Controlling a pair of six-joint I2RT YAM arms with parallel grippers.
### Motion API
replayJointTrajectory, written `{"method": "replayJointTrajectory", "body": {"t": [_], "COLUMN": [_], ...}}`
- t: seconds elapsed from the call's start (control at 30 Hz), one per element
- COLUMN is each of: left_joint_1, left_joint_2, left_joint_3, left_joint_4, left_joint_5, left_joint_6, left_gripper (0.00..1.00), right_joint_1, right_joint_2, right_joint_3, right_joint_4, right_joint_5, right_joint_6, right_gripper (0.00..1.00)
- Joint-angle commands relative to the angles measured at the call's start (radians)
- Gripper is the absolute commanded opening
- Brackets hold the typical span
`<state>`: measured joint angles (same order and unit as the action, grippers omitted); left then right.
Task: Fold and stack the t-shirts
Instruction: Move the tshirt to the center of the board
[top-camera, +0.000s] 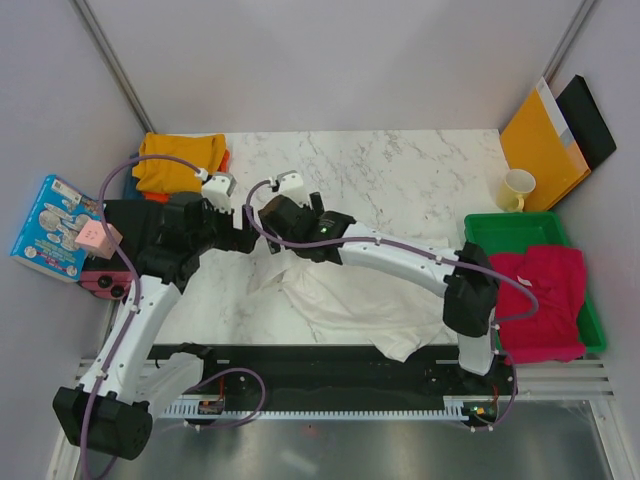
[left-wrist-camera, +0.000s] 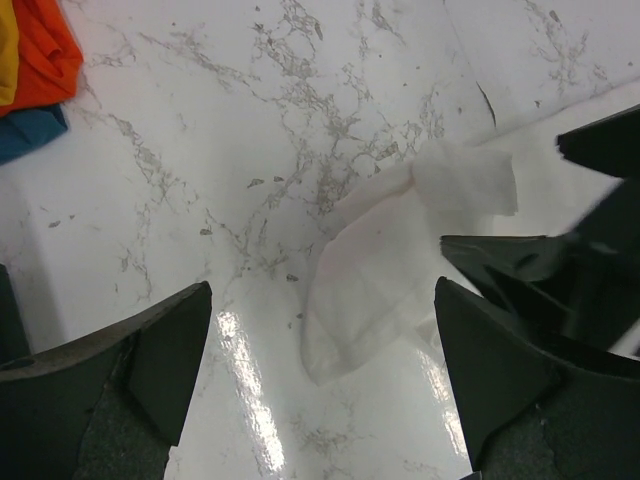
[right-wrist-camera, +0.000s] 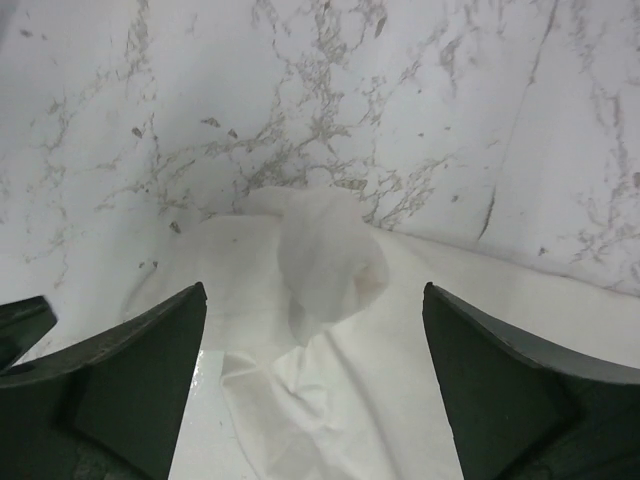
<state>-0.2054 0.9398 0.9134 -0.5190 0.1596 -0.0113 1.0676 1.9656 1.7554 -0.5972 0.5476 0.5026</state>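
Right gripper spread above crumpled white t-shirt, sleeve bunched

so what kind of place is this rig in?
Probably a lab test cell, not a home: a white marble-pattern tabletop boxed in by plain grey panel walls, with staged props such as a crumpled white cloth t-shirt and a green plastic tray.
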Motion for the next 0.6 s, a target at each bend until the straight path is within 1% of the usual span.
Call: {"method": "replayJointTrajectory", "body": {"t": [0.0,0.2,0.27,0.33,0.47,0.57], "left_joint_1": [-0.003,-0.005,-0.009,-0.051,-0.14,-0.163], "left_joint_2": [0.03,0.091,0.119,0.137,0.21,0.275], "left_joint_3": [0.001,-0.001,0.001,0.002,0.013,0.031], "left_joint_4": [0.047,0.048,0.05,0.057,0.082,0.1], "left_joint_5": [0.04,0.138,0.196,0.198,0.179,0.189], "left_joint_6": [0.001,0.01,0.042,0.057,0.093,0.097], "left_gripper": [1.0,1.0,1.0,1.0,0.99,0.94], "right_joint_1": [-0.017,-0.029,-0.035,-0.043,-0.052,-0.052], "right_joint_2": [-0.218,-0.436,-0.505,-0.54,-0.597,-0.619], "right_joint_3": [-0.06,-0.243,-0.318,-0.387,-0.461,-0.496], "right_joint_4": [0.042,0.047,0.047,0.039,0.008,-0.012], "right_joint_5": [0.142,0.224,0.235,0.242,0.25,0.259], "right_joint_6": [0.022,0.073,0.097,0.116,0.16,0.189], "right_gripper": [0.97,0.98,0.97,0.97,0.96,0.95]}}
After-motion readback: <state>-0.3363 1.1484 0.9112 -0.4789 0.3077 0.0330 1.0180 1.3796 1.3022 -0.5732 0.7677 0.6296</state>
